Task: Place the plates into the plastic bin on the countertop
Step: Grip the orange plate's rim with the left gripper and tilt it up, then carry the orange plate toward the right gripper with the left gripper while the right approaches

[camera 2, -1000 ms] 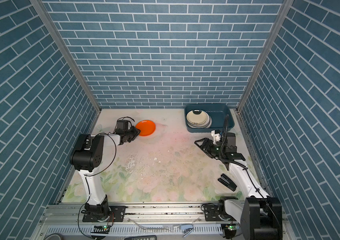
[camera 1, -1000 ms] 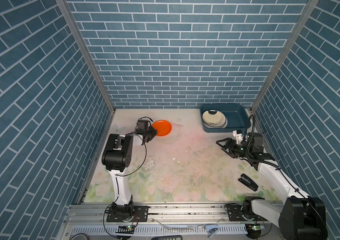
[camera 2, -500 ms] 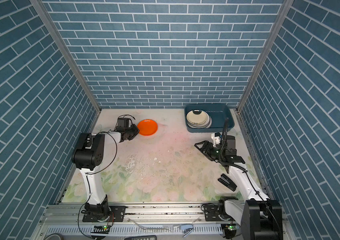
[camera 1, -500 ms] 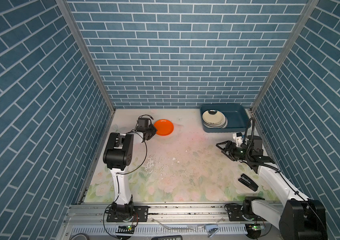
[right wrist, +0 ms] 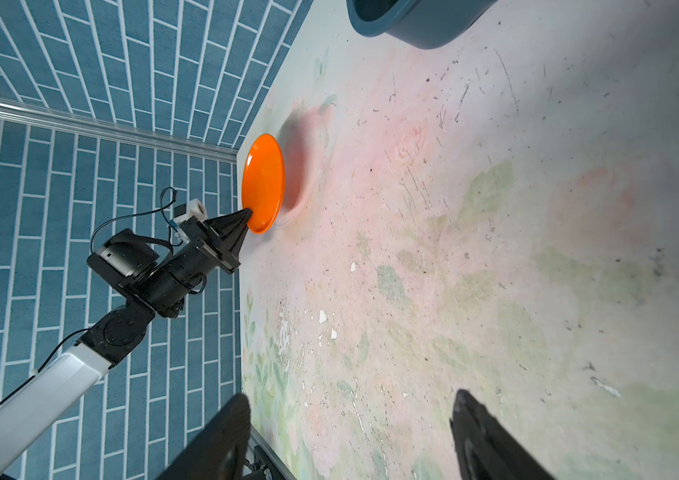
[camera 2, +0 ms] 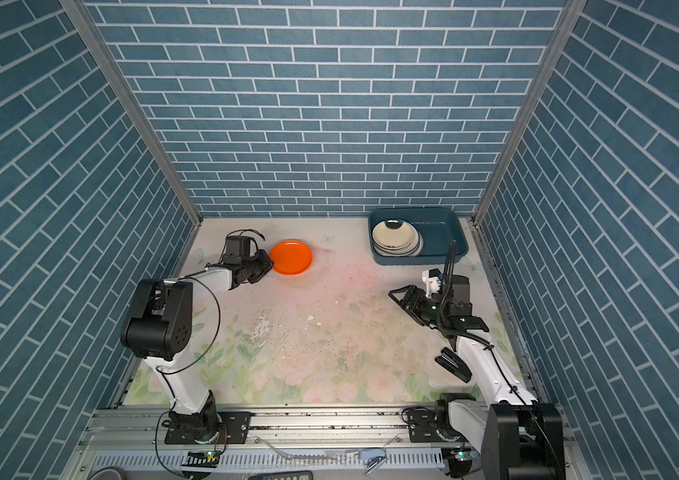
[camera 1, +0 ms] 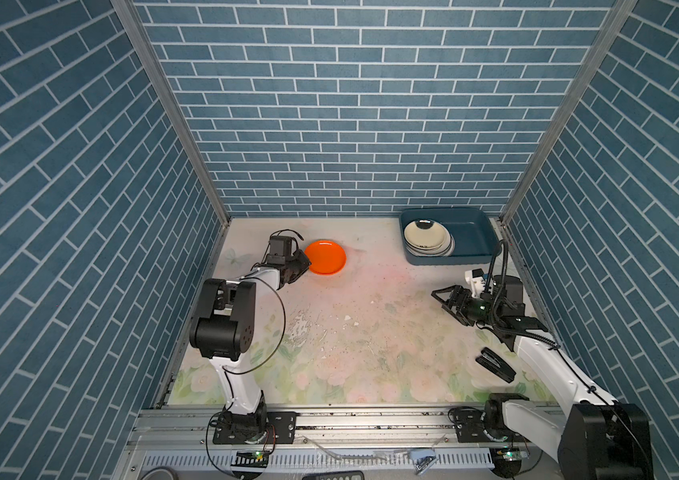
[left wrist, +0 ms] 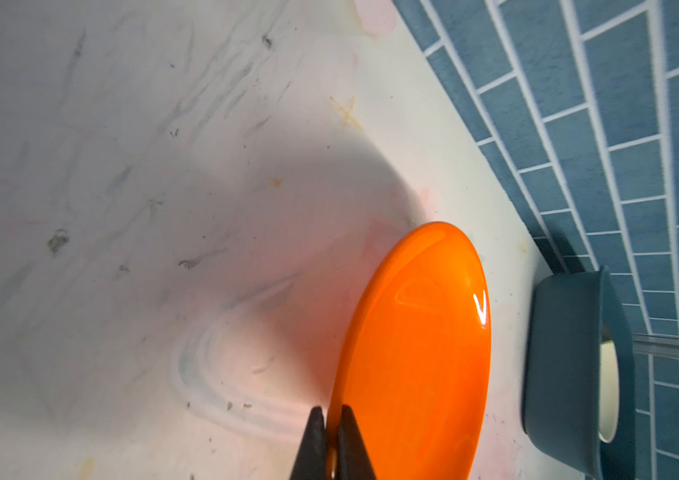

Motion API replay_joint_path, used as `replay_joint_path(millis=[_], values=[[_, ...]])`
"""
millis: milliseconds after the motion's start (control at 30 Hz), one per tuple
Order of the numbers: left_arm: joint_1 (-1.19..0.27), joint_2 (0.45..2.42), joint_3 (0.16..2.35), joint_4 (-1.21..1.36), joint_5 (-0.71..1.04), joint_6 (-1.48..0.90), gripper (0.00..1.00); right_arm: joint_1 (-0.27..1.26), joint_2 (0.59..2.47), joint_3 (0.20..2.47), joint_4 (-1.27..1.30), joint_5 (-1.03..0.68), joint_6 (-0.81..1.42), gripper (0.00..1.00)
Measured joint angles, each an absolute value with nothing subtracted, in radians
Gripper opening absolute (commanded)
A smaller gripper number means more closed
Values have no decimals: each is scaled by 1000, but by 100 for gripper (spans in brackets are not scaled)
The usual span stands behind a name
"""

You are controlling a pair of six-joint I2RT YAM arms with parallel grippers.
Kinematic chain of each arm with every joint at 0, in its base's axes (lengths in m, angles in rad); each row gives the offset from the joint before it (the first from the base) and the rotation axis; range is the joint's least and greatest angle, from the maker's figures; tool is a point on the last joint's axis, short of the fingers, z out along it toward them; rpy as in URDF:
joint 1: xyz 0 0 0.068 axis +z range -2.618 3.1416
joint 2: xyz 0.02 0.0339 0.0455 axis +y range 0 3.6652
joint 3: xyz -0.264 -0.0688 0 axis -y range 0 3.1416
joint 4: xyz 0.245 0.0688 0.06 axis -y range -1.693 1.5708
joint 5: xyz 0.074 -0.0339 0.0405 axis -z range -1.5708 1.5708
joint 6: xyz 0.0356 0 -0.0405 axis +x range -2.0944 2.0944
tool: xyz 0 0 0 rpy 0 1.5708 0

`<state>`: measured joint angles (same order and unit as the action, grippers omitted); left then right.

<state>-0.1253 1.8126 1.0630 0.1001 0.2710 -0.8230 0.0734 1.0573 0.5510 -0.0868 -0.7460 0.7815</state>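
text: none legible in any view | labels, brands: none legible | numbers, signs: none legible | stacked round plates (camera 1: 427, 239) in dark teal rectangular plastic bin (camera 1: 474, 237): any lettering too small to tell

- The rim of the orange plate (left wrist: 416, 353) is being pinched between the two dark fingertips (left wrist: 313, 449) of the left gripper (left wrist: 331, 412), which is being kept closed tightly on the plate's edge.
- A soft shadow is being cast beside the plate onto the scuffed countertop (left wrist: 142, 166).
- Past the plate and apart from it, the plastic bin (left wrist: 562, 365) is being shown side-on, with a cream plate (left wrist: 608, 386) being glimpsed inside.
- The scene is being backed by a blue brick wall (left wrist: 620, 124).
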Motion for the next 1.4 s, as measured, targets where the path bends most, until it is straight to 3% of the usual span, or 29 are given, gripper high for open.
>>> replay_joint_path(millis=[367, 633, 1133, 1400], values=[[-254, 1495, 865, 49, 257, -828, 0, 88, 984, 506, -28, -762, 832, 72], [-394, 1389, 792, 50, 206, -875, 0, 180, 981, 507, 1, -756, 841, 72], [-604, 1454, 745, 214, 183, -973, 0, 367, 1156, 508, 236, -682, 947, 70], [-648, 1517, 746, 291, 197, -1007, 0, 418, 1249, 510, 297, -647, 974, 60]])
